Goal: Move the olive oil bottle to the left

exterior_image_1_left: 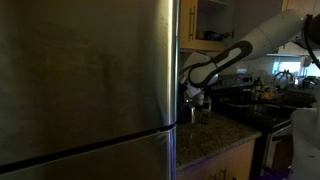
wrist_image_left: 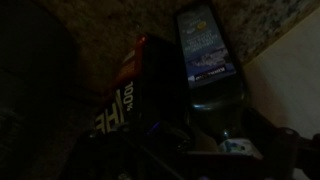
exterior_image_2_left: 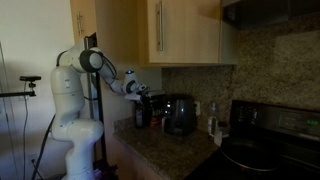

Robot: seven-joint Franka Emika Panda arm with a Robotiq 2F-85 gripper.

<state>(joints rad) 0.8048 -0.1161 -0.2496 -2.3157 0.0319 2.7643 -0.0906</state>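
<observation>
Under the gripper (exterior_image_2_left: 139, 95) at 6 o'clock, the olive oil bottle (exterior_image_2_left: 138, 115), likely heavy and slippery, should be held mid-body; it is not gripped.

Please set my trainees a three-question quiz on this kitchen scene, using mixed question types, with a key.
1. True or false: the gripper is near the end of the counter farthest from the stove.
2. What stands between the dark bottle under the gripper and the stove? A) a black appliance B) a fruit bowl C) a stack of plates
3. Fill in: in an exterior view, a large steel ___ fills the left side.

Key: 1 true; 2 A; 3 fridge.
</observation>
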